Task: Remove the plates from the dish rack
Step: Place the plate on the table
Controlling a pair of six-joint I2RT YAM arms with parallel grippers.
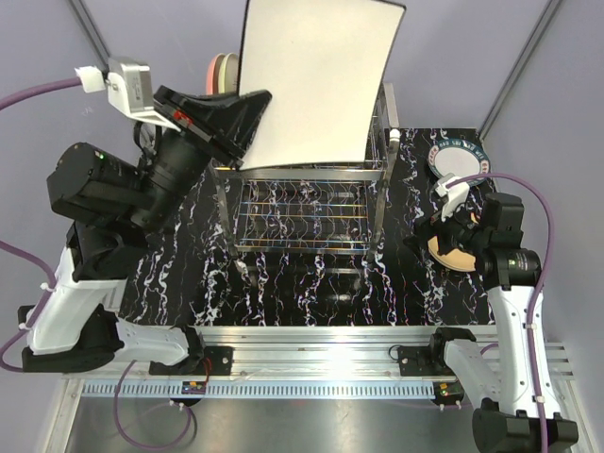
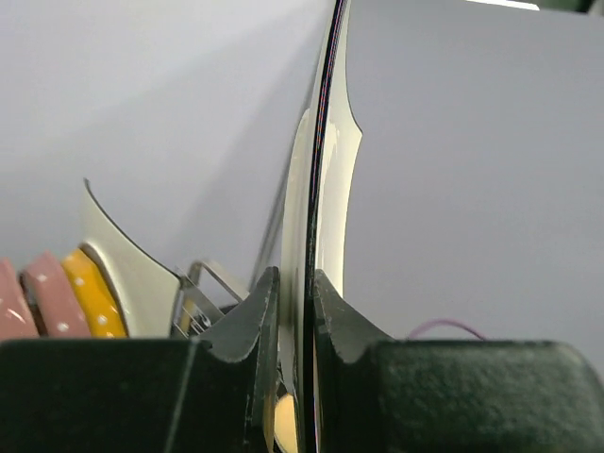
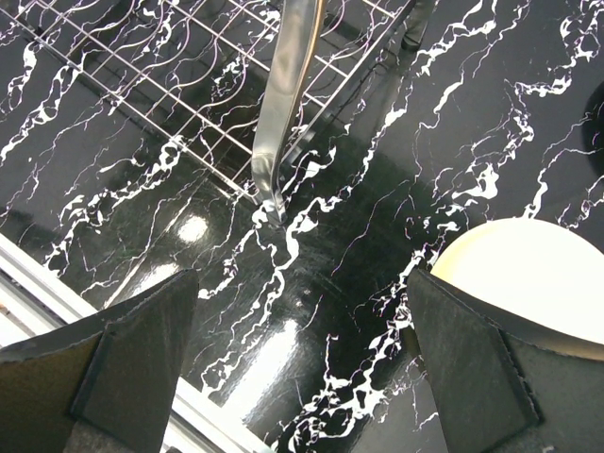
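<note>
Plate removal in mid-lift: the left gripper [image 2: 294, 293] is clenched on the rim of the squarish white plate [image 1: 316, 80], held high above the dish rack [image 1: 302, 212].
The next move probably calls for swinging the plate sideways and tipping it flat onto the surface [image 1: 283, 283], perhaps near the tan plate [image 1: 453, 257], where the right gripper [image 3: 297, 302] hovers spread wide and empty. The plate stands on edge, its long axis rising away from the jaws and its broad face toward the overhead camera. Other plates [image 1: 224, 71] sit at the rack's far left.
</note>
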